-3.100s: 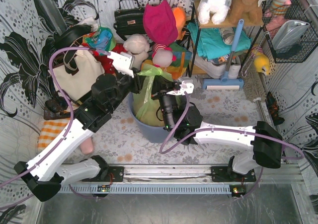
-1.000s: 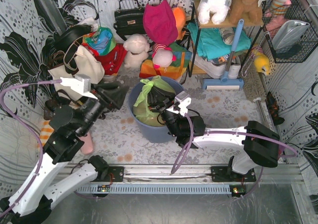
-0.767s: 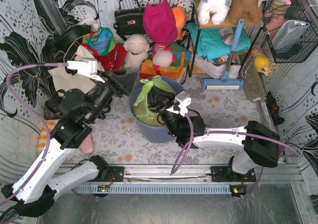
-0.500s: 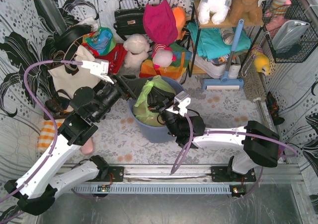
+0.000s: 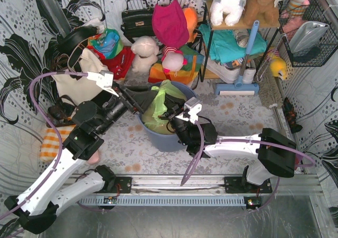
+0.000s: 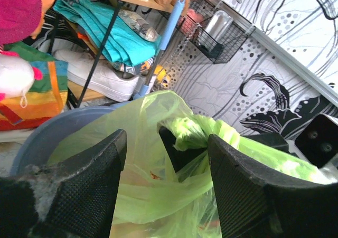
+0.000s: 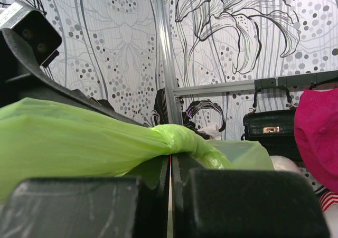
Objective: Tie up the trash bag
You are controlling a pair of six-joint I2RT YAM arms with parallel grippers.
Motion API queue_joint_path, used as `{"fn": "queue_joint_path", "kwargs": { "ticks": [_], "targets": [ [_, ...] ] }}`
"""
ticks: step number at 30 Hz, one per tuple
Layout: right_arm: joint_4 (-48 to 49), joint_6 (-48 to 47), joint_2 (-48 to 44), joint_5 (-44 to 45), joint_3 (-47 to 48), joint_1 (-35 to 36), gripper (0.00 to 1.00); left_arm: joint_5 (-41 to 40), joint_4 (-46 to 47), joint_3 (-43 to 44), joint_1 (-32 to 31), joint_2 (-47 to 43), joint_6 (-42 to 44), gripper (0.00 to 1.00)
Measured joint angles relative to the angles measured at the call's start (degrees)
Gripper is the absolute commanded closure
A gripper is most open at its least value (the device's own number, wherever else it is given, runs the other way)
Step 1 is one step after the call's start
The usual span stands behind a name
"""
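a: where is the trash bag?

b: in the round blue-grey bin, which stands about the middle of the table, midway between its left and right edges. the top of the bag rises above the bin's rim.

a: how does it look?

b: thin lime-green plastic, translucent and wrinkled all over. the lower part lies slack against the inside of the bin. in the left wrist view a small tan-orange fleck shows through it low down (too blurred to say what it is). the upper plastic is gathered in two ways. one part is bunched into a crinkled rope running sideways, and another stands up as a loose flap with light coming through it.

a: and the right gripper?

b: its jaws are together, clamped on that rope of bag. in its wrist view the green strand lies across the top of the dark fingers and dips into the seam between them. it is full and smooth on the left and puckered where it is pinched.

a: the left gripper?

b: its jaws stand apart. it sits over the bin's left rim, pointing across at the bag. its two textured fingers frame the upright flap and the bunched part, with plastic showing between them. i can't tell whether either pad touches the plastic.
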Motion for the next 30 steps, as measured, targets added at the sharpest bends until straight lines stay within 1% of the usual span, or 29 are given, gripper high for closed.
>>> {"fn": "queue_joint_path", "kwargs": {
  "ticks": [10, 15, 20, 24, 30],
  "targets": [
    [0.5, 0.0, 0.1, 1.0, 0.0, -0.7, 1.00, 7.2, 2.2, -3.2, 0.0, 0.7, -3.9, 0.26],
    [0.5, 0.0, 0.1, 1.1, 0.0, -0.7, 1.00, 8.4, 2.4, -3.7, 0.0, 0.7, -4.5, 0.28],
    [0.4, 0.0, 0.1, 0.7, 0.0, -0.7, 1.00, 6.7, -0.3, -3.3, 0.0, -0.6, -3.7, 0.32],
    [0.4, 0.0, 0.2, 0.0, 0.0, -0.5, 1.00, 4.9, -5.4, 0.5, 0.0, -1.2, -2.0, 0.33],
    [0.4, 0.0, 0.2, -0.2, 0.0, -0.5, 1.00, -0.2, -7.7, 4.9, 0.0, -2.9, -1.9, 0.34]
  ]
}}
